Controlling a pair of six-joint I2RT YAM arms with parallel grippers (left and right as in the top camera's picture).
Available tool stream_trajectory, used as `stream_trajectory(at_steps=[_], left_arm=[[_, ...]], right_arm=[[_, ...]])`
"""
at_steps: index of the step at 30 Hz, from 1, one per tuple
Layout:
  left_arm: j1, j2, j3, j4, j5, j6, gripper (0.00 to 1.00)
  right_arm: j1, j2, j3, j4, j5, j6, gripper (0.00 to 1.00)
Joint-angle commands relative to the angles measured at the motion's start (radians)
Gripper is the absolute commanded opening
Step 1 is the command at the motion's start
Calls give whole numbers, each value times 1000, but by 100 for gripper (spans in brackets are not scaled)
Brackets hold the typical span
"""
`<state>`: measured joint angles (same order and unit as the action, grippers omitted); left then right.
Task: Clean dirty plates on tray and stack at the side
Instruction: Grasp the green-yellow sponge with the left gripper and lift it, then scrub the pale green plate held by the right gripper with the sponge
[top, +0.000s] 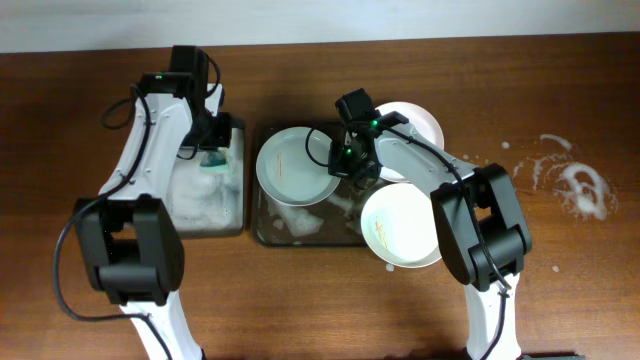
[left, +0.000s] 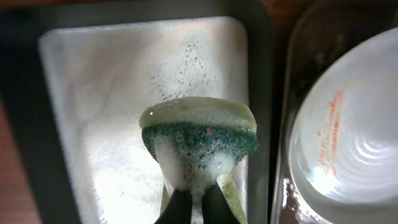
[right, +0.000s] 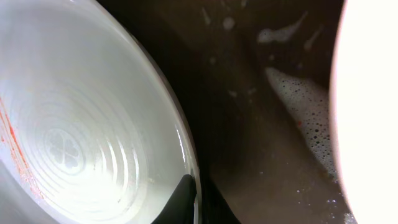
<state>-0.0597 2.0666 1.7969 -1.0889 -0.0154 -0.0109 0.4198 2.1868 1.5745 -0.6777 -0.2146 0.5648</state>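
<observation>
A pale mint plate (top: 290, 165) with an orange-brown smear sits tilted at the left end of the foam-streaked dark tray (top: 300, 232). My right gripper (top: 345, 160) is shut on this plate's right rim; in the right wrist view its fingers (right: 196, 199) pinch the rim of the plate (right: 81, 137) above the tray floor (right: 261, 137). A white plate (top: 415, 122) lies behind the right arm. Another white plate (top: 400, 225) with a faint smear rests on the tray's right end. My left gripper (top: 214, 152) is shut on a foamy green sponge (left: 199, 134).
The sponge hangs over the smaller dark tray (top: 205, 200), which is full of white foam (left: 112, 93). White soap splashes (top: 580, 185) fleck the wood tabletop at the right. The mint plate also shows in the left wrist view (left: 348, 143).
</observation>
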Motion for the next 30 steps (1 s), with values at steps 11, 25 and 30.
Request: stream_trajectory(at_steps=[11, 25, 30], left_arm=[[2, -95, 23, -49, -15, -4, 1], [2, -94, 23, -49, -34, -4, 1], [-54, -94, 21, -25, 0, -4, 1]], right_arm=[[5, 34, -27, -14, 42, -6, 4], [5, 34, -27, -15, 42, -6, 4], [5, 34, -27, -14, 42, -6, 4]])
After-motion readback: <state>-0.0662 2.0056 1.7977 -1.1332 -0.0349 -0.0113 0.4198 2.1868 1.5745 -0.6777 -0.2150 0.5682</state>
